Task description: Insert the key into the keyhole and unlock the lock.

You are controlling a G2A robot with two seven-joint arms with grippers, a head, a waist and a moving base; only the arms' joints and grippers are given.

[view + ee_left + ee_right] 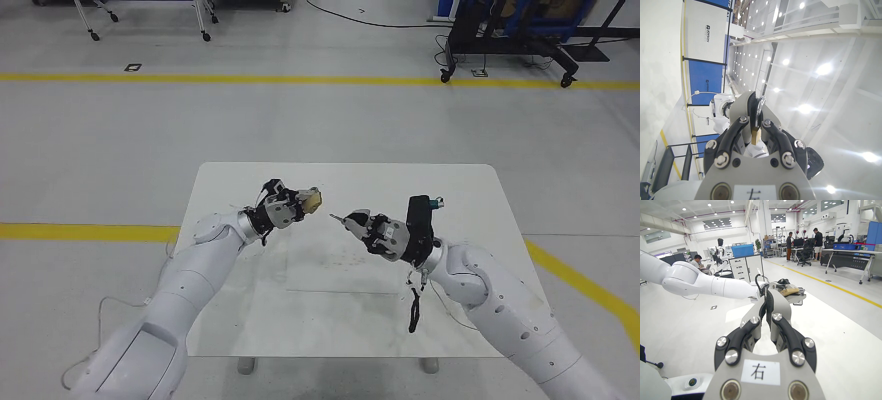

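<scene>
Top view: left pincer (298,207) clamps the lock (313,200), right pincer (354,221) clamps the key (338,217), both above the table (460,195).

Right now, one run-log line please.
left gripper: shut on brass padlock | right gripper: shut on small metal key | key apart from padlock, not inserted

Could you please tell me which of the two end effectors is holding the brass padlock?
The left end effector: it is shut on the brass padlock, whereas the right end effector grips only the slim key.
</scene>
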